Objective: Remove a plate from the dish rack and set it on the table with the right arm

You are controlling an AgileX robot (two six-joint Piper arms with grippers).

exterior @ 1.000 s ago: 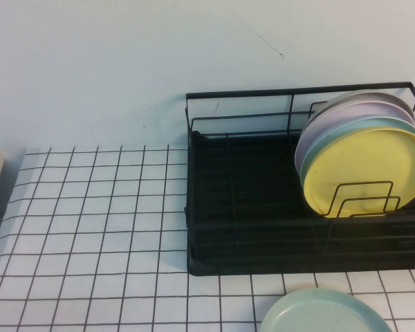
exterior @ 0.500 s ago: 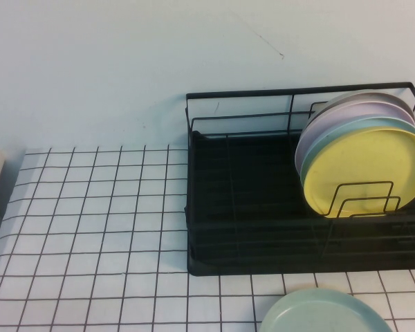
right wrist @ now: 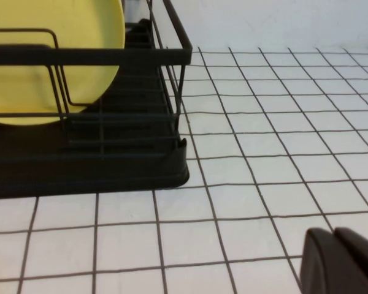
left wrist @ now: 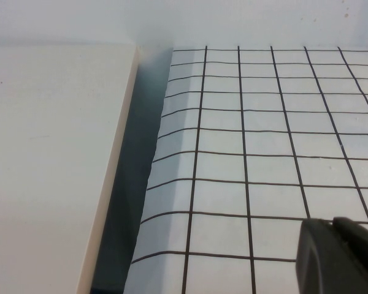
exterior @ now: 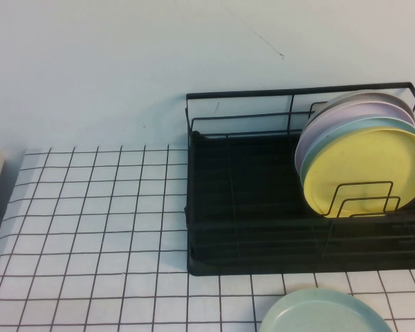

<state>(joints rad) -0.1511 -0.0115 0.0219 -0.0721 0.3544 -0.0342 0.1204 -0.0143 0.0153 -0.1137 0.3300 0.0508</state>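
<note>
High view shows the plate (exterior: pixel 324 312) flat on the surface (exterior: pixel 90 228) before the rack (exterior: pixel 214 207), seemingly done; both end effectors, right (right wrist: pixel 343 260) and left (left wrist: pixel 337 257), low over the surface, grip state unclear.

You see a plain pale wall (exterior: pixel 124 62) behind the bench, one thin dark scratch (exterior: pixel 268 43) on it; a white panel (left wrist: pixel 49 159) stands beside the gridded surface; light soft, even.
</note>
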